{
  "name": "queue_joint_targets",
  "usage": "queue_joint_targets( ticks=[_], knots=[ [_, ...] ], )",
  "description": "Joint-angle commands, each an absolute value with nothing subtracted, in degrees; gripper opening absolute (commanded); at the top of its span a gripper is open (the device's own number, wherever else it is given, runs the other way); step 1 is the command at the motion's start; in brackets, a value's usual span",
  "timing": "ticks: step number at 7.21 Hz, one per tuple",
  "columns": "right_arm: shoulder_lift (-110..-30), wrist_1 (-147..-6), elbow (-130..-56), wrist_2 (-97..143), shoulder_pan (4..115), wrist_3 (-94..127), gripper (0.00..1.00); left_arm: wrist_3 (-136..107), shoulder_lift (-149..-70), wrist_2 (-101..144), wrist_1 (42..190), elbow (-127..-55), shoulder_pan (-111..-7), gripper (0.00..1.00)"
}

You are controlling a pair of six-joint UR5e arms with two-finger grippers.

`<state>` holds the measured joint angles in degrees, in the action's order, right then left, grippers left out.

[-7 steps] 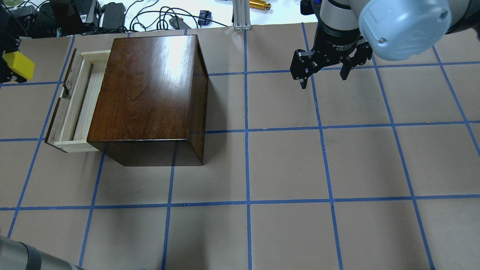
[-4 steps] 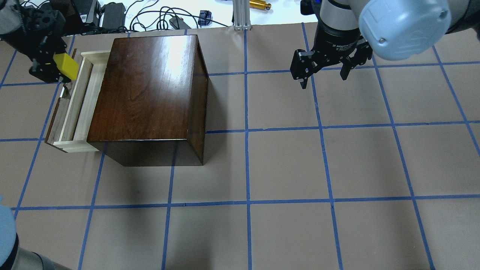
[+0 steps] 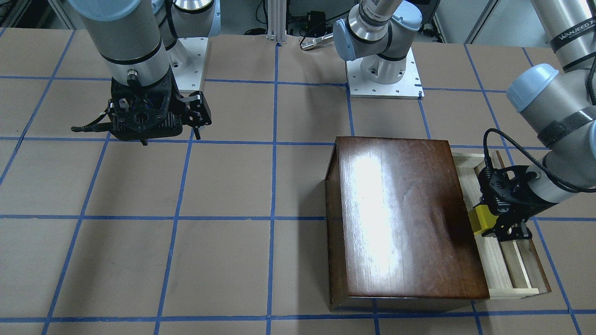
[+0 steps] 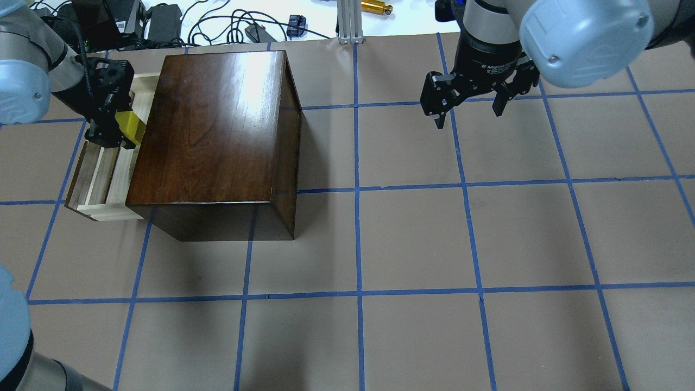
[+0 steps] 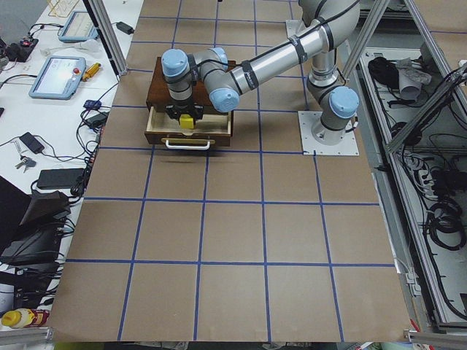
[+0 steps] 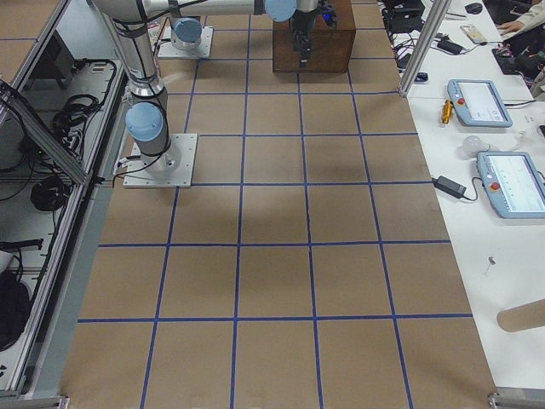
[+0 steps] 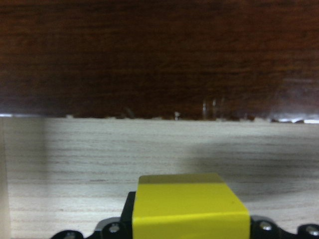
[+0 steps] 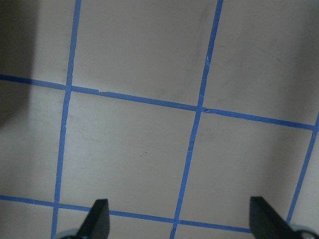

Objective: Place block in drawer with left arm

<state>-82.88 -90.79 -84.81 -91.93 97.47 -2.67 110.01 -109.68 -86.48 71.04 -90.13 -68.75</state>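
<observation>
My left gripper (image 4: 120,127) is shut on the yellow block (image 4: 131,126) and holds it over the open drawer (image 4: 100,176), close to the dark-brown box (image 4: 217,125). In the front-facing view the block (image 3: 480,220) sits at the gripper (image 3: 493,221) above the pale-wood drawer floor (image 3: 500,270). The left wrist view shows the block (image 7: 189,206) over the drawer floor (image 7: 99,159), facing the box front. My right gripper (image 4: 467,111) is open and empty, high over the table at the far right; it also shows in the front-facing view (image 3: 195,122).
Cables and power bricks (image 4: 163,21) lie beyond the table's far edge. An aluminium post (image 4: 350,21) stands at the back centre. Brown table paper with blue tape grid (image 4: 412,239) spreads right of the box. The arm bases (image 3: 384,74) stand at the robot's side.
My left gripper has carried the yellow block rightward from beyond the drawer's front panel to over the drawer, next to the box. The right arm has not moved.
</observation>
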Motion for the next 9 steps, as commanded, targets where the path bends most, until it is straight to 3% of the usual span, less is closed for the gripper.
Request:
queue_joint_targets(
  ticks=[1,4,6,9],
  knots=[
    [-82.9,-90.8,-84.8,-91.9,97.5,-2.7,1.00,105.8,-106.6,-87.9,75.4,-88.4,-69.2,1.00],
    [-82.9,-90.8,-84.8,-91.9,97.5,-2.7,1.00,93.0,-98.6,-88.1,97.2,-77.5,-69.9,1.00],
    [-82.9,-90.8,-84.8,-91.9,97.5,-2.6,1.00,80.9,-94.0,-88.2,104.4,-77.3,-70.0,1.00],
    [-82.9,-90.8,-84.8,-91.9,97.5,-2.7,1.00,44.5,-92.9,-87.9,102.1,-78.1,-71.6,1.00]
  ],
)
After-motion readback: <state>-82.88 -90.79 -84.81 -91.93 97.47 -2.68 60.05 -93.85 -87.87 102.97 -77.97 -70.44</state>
